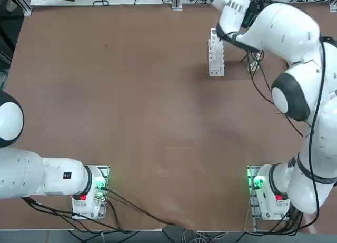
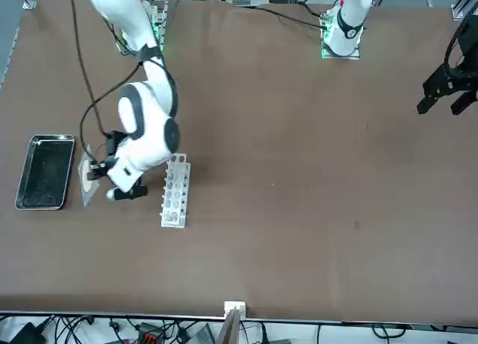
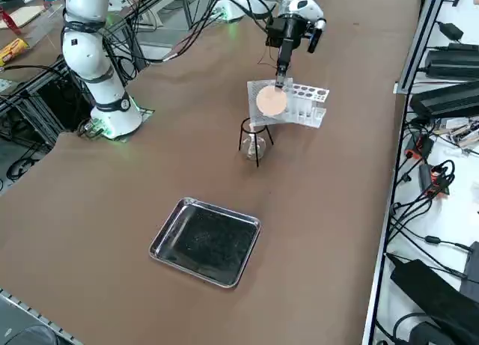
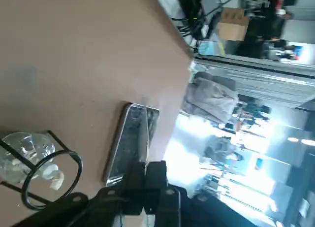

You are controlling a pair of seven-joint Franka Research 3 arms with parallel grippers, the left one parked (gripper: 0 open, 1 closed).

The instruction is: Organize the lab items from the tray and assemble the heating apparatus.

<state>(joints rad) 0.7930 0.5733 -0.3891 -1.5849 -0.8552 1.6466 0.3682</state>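
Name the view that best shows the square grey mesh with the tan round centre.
Right side view: the square grey mesh with the tan round centre hangs face-on from the shut right gripper. Front view shows it tilted and partly hidden; top and wrist views hide it.

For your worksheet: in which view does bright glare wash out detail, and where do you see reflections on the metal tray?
Right wrist view: strong backlight beyond the table edge bleaches the room, and the tray is smeared. Right side view: the tray's rim gleams, its bottom dark and speckled.
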